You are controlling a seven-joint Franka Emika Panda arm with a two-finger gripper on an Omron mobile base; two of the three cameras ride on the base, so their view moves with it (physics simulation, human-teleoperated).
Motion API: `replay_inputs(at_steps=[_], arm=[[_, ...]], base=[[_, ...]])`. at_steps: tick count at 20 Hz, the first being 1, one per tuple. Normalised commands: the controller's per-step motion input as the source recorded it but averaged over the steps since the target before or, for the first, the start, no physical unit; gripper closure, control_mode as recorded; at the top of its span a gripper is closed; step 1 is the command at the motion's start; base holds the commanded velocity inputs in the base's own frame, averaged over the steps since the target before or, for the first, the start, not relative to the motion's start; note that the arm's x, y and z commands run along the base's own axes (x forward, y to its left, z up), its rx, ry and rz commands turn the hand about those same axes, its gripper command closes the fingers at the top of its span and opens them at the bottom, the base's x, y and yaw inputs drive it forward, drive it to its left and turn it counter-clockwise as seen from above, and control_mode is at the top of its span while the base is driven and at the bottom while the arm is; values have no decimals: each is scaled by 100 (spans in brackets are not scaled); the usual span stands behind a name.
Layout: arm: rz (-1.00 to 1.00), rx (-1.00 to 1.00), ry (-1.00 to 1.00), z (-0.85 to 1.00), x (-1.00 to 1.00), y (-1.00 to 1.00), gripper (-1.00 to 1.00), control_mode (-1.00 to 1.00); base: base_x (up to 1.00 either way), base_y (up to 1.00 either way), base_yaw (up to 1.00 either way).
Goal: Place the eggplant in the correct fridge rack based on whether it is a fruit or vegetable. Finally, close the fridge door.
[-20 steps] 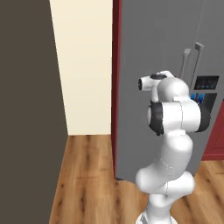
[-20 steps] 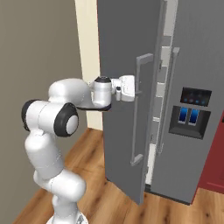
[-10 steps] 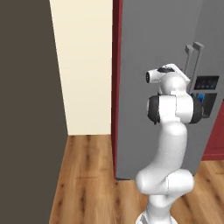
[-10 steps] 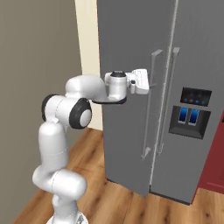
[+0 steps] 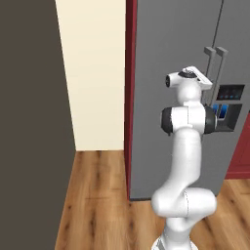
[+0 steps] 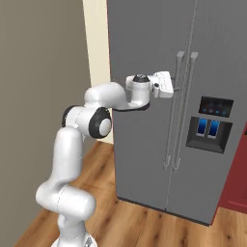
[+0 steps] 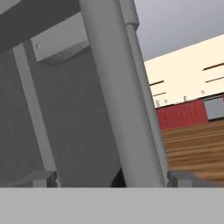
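Just before the open hand [image 6: 174, 89], the fridge door [image 6: 144, 120] stands shut.

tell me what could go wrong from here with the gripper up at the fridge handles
1. The gripper is open with the fridge door handle's bar between its fingers; pulling away sideways could snag the bar and swing the door back open.
2. The two handles stand close together, so a finger might bump the dispenser door's handle when withdrawing.
3. The door looks shut in both base views, but its seal cannot be judged; it may not be fully latched.
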Motion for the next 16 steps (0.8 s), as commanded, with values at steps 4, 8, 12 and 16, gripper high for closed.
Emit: replay_inputs(at_steps=[4,8,12,16], arm=[[3,0,0,-1,98,-19,-100,-100],[26,1,0,-2,96,-28,-100,-100],[19,0,0,0,69,-12,-100,-100],[2,0,0,0,8,0,-100,-100]], base=[[0,0,0],[0,0,0],[0,0,0],[0,0,0]])
